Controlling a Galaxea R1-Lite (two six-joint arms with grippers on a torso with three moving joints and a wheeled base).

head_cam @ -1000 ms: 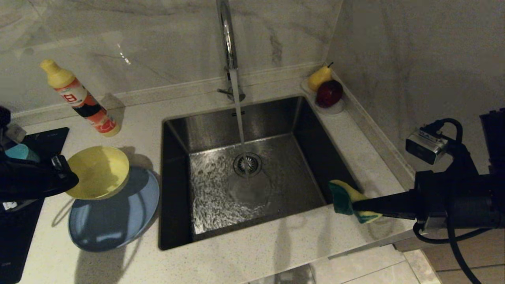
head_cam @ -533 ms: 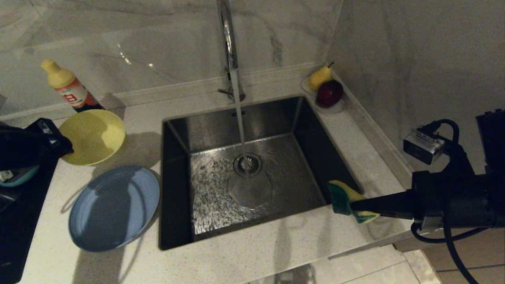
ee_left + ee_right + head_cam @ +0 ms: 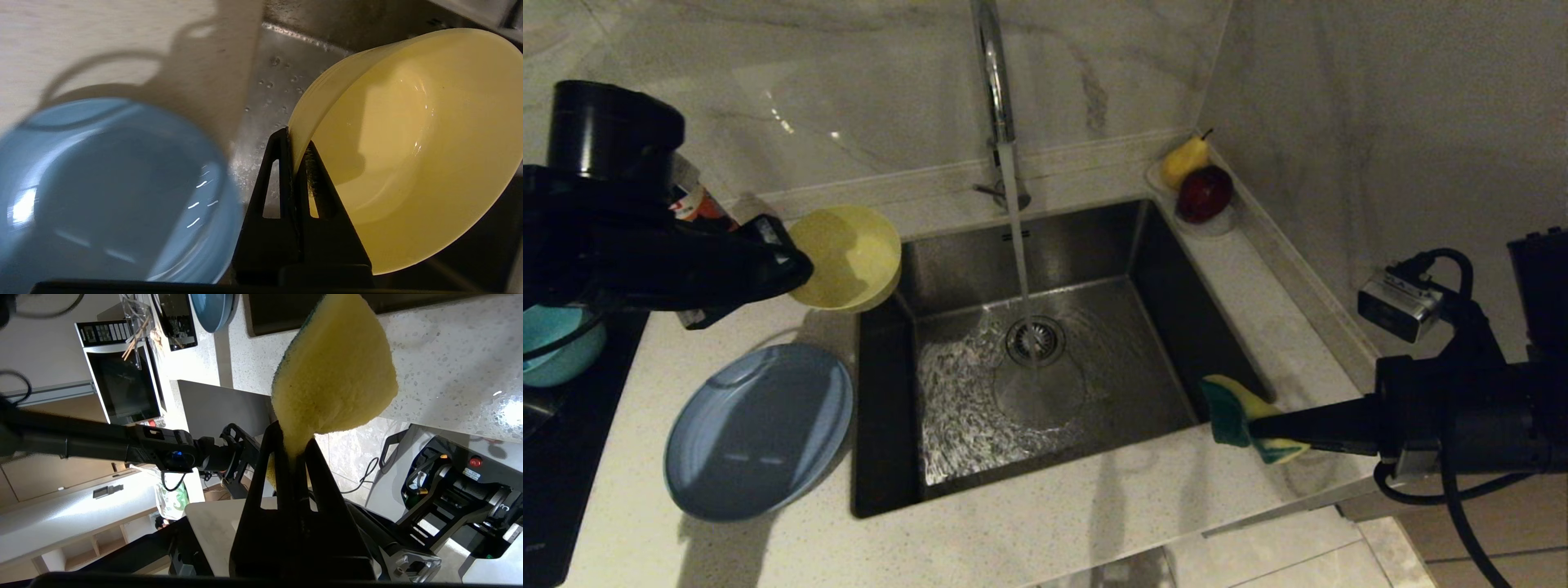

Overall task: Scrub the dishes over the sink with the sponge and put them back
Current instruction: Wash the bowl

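Left gripper [image 3: 796,273] clamped shut on rim of yellow bowl [image 3: 847,257], bowl tilted and held in the air over the sink's [image 3: 1045,343] rear left corner. Rim pinched between both black fingers [image 3: 282,171] in the left wrist view.

Right gripper [image 3: 1254,426] pinched tight on yellow-and-green sponge [image 3: 1241,416], poised above the sink's front right edge, over the speckled counter [image 3: 1054,531].

Pale blue-grey plate [image 3: 758,429] flat on counter, just left of the sink. Teal-blue bowl [image 3: 556,343] on black cooktop [image 3: 564,457] at far left.

Water streaming from chrome tap [image 3: 995,82] onto drain strainer [image 3: 1035,339]. Pear [image 3: 1183,159] and red apple [image 3: 1205,192] in the far right corner.
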